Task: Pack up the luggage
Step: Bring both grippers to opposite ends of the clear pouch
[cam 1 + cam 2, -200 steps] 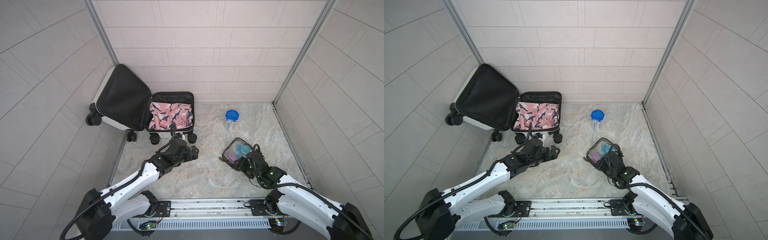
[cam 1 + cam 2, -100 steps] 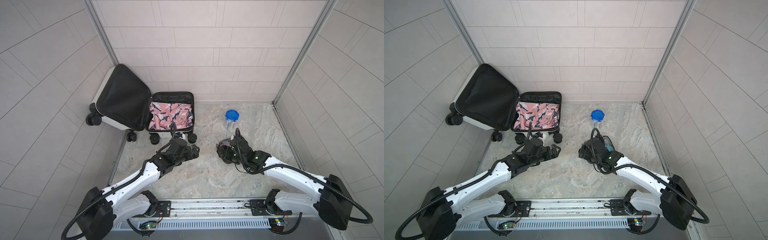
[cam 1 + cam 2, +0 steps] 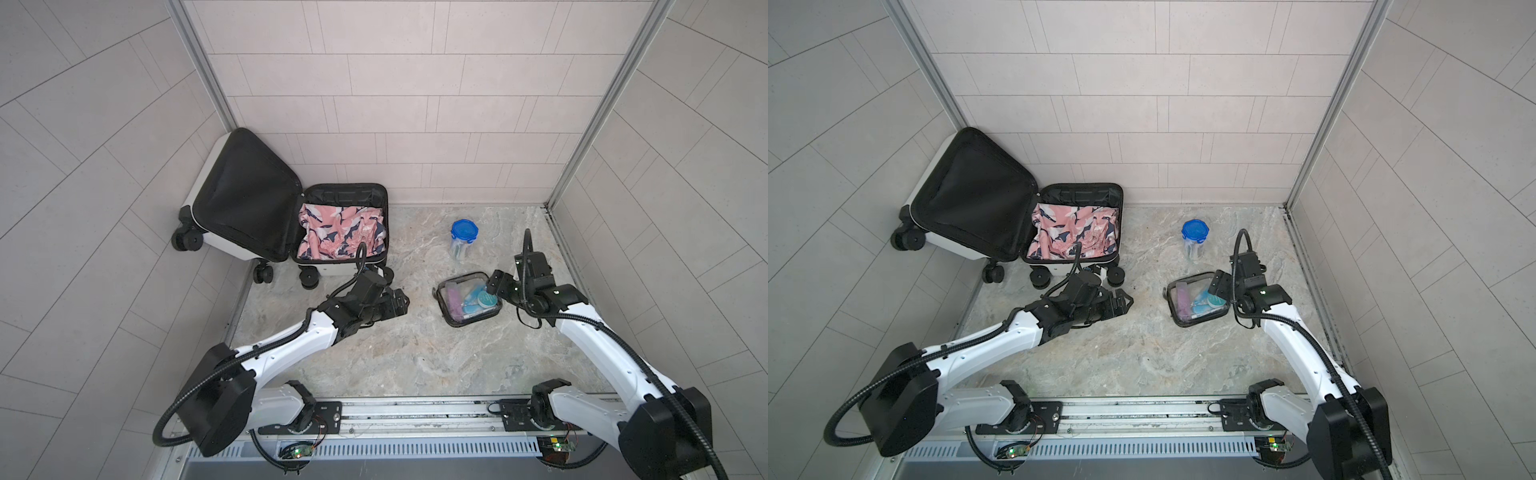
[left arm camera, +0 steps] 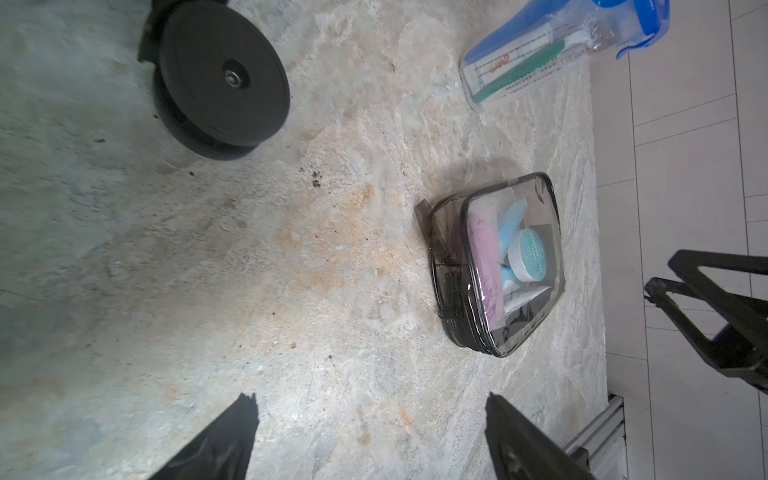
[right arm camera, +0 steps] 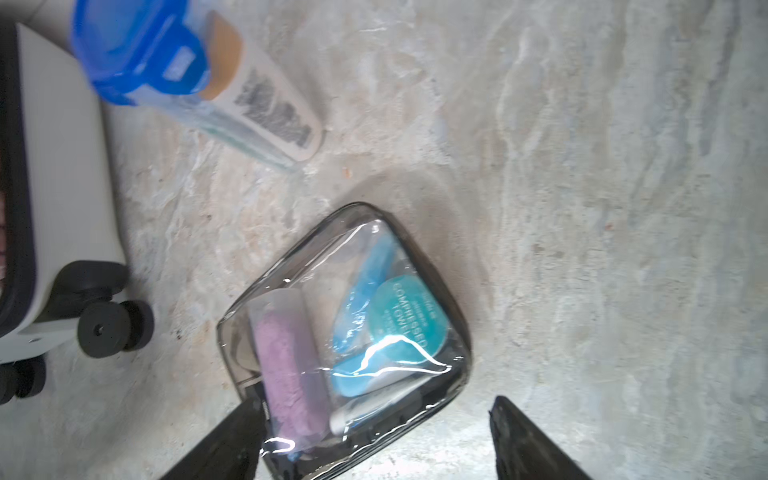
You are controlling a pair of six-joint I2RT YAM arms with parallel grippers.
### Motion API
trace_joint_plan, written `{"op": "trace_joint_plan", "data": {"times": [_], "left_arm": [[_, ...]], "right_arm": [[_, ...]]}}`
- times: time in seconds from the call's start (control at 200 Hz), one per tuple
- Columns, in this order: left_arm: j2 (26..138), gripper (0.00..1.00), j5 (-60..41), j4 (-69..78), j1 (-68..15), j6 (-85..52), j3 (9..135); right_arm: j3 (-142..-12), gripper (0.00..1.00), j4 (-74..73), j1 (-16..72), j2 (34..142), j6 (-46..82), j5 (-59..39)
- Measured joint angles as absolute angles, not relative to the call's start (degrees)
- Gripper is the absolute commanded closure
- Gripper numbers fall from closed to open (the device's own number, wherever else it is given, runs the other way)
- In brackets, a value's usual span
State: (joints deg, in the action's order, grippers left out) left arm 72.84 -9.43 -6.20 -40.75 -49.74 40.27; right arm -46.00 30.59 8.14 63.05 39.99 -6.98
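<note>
The luggage [image 3: 216, 243] [image 3: 934, 237] lies open at the back left, its black-lined lid leaning on the wall and a pink patterned cloth [image 3: 338, 232] in the lower half. A clear toiletry pouch [image 3: 469, 299] [image 3: 1198, 299] [image 4: 498, 266] [image 5: 349, 332] lies on the floor to the right. My right gripper [image 3: 496, 282] [image 3: 1221, 284] [image 5: 374, 405] is open at the pouch's right edge, raised clear of the pouch with nothing between its fingers. Open as well, my left gripper [image 3: 399, 303] [image 3: 1123, 301] [image 4: 370, 403] hovers over bare floor in front of the luggage's wheels.
A clear container with a blue lid [image 3: 464, 239] [image 3: 1195, 241] [image 4: 561, 50] [image 5: 187, 70] stands behind the pouch, with a toothbrush inside. A black luggage wheel [image 4: 220, 79] is close to my left gripper. Tiled walls close in the marble floor [image 3: 415, 357] on three sides.
My right arm has swung from over the pouch round to its right side, and its jaws have opened wider. The pouch is uncovered again. The left arm has barely moved.
</note>
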Motion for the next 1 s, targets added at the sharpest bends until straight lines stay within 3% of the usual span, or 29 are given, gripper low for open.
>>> {"op": "trace_joint_plan", "data": {"times": [0.16, 0.495, 0.996], "left_arm": [[76.44, 0.09, -10.98, -2.33, -42.22, -51.62, 40.29], [86.5, 0.09, -13.8, 8.14, -45.28, -56.55, 42.5], [96.16, 0.14, -15.46, 15.33, -47.18, -59.57, 48.14]], "right_arm": [[-44.97, 0.13, 28.88, 1.45, 68.66, 36.51, -11.6], [-44.84, 0.14, 22.57, -4.19, 79.92, 32.93, -18.9], [-43.29, 0.17, 16.82, -0.34, 83.48, 32.88, -25.63]]}}
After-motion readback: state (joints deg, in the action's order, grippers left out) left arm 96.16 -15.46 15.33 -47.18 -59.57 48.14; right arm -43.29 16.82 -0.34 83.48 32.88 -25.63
